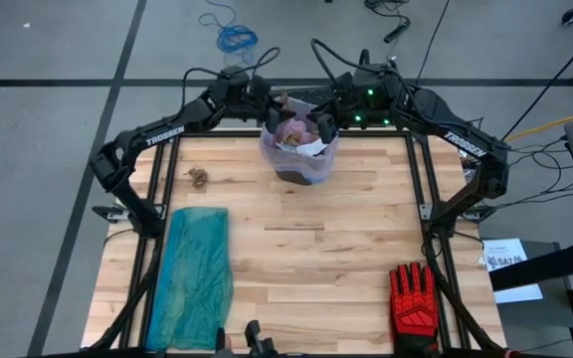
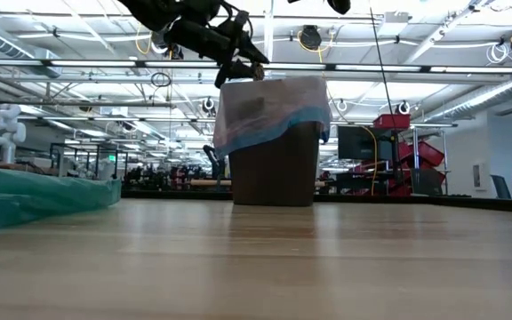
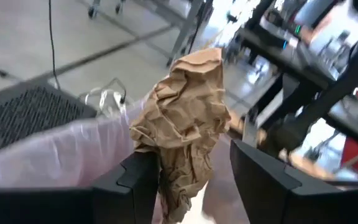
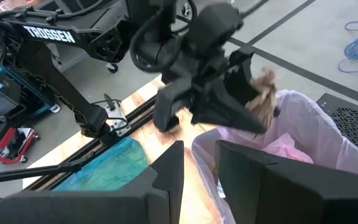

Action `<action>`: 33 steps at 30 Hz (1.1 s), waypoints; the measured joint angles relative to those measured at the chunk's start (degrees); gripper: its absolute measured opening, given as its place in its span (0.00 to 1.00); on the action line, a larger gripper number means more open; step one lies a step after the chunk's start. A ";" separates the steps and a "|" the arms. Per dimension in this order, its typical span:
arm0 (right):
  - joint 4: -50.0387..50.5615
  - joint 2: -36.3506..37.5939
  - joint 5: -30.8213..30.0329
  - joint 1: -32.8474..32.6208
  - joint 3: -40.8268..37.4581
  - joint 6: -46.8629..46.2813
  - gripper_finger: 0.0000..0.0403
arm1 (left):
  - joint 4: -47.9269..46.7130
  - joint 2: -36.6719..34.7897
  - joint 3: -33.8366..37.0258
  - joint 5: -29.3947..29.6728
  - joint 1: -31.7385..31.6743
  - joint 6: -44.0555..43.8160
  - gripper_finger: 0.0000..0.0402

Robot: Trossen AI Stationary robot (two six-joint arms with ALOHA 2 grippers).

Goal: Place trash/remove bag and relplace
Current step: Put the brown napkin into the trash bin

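Note:
A dark bin [image 2: 274, 173] stands at the table's far middle, lined with the pinkish bag [image 1: 306, 159], whose blue-rimmed top [image 2: 283, 124] is folded down outside. Trash [image 1: 294, 131] lies inside, and another brown wad [image 1: 199, 177] rests on the table to the left. My left gripper [image 3: 191, 168] is open over the bin's far left rim with a brown paper wad [image 3: 185, 124] between its fingers. My right gripper [image 4: 199, 155] hovers over the far right rim, fingers a little apart with nothing between them. My left gripper no longer pinches the brown wad. The wad's lower part [image 3: 169, 180] lies against the inner side of one finger [image 3: 143, 180], and a clear gap separates it from the other finger [image 3: 260, 177]. The fingers reach nearly level over the bag's opening, with the wad upright between them.
A teal-green plastic bag [image 1: 192, 273] lies flat along the table's near left. A red-and-black glove [image 1: 413, 298] lies at the near right. The middle of the wooden table [image 1: 306, 239] is bare. Both arms crowd the space above the bin.

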State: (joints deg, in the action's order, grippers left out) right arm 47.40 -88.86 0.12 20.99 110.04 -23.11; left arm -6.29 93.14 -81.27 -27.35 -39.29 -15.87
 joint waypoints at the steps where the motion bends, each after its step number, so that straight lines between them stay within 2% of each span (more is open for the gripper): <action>1: 0.00 0.00 0.00 0.02 0.00 0.00 0.21 | -1.23 0.00 0.01 0.31 0.12 1.30 0.47; 4: 0.00 0.00 -0.01 0.02 0.00 0.23 0.21 | -3.30 0.00 -0.10 0.51 0.79 4.57 0.47; 7: 0.00 0.00 0.00 0.02 0.00 0.26 0.21 | -9.23 0.02 -2.42 1.85 1.46 10.30 0.47; 13: -0.02 0.00 -0.02 0.02 0.00 1.60 0.21 | -24.33 -0.02 -10.12 16.91 4.65 30.40 0.47; 16: -0.05 0.00 -0.02 0.07 0.00 1.77 0.21 | -25.55 -0.03 -13.18 19.48 5.97 35.13 0.47; 25: -1.05 0.00 -0.02 0.33 0.00 1.77 0.21 | -28.01 -0.09 -14.77 22.36 7.08 35.74 0.47; 29: -1.13 0.00 -0.02 0.31 0.00 1.77 0.21 | -40.32 -0.63 -14.80 32.19 7.04 35.71 0.47; 33: -1.80 0.00 -0.02 0.31 0.00 1.52 0.21 | -60.74 -0.57 -14.82 44.11 5.71 31.51 0.47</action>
State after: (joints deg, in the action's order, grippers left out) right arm 45.60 -88.86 0.10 21.30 110.04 -21.60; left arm -67.03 92.57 -96.09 16.76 -33.57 15.64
